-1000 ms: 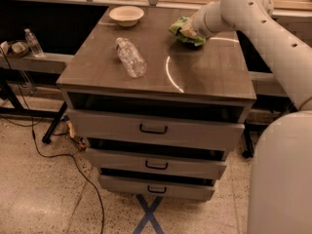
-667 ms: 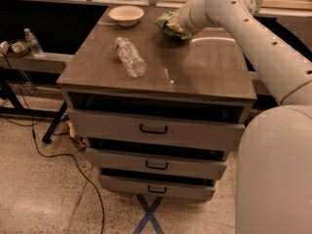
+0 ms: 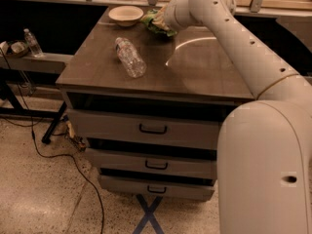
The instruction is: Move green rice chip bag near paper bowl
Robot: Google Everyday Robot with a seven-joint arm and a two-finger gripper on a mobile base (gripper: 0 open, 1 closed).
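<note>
The green rice chip bag [image 3: 155,24] is held at the far side of the cabinet top, just right of the paper bowl [image 3: 126,15], which is cream-white and sits at the far left corner. My gripper [image 3: 162,21] is at the end of the white arm that reaches in from the right, and it is shut on the bag. The arm's wrist hides part of the bag. Whether the bag rests on the top or hangs just above it cannot be told.
A clear plastic water bottle [image 3: 130,57] lies on its side on the grey cabinet top [image 3: 204,67]. The cabinet has three drawers with handles [image 3: 153,129]. A small bottle [image 3: 33,43] stands on a ledge at left. Cables [image 3: 58,150] run across the floor.
My gripper has carried the green bag leftward along the far edge of the top, from the right side to right beside the paper bowl.
</note>
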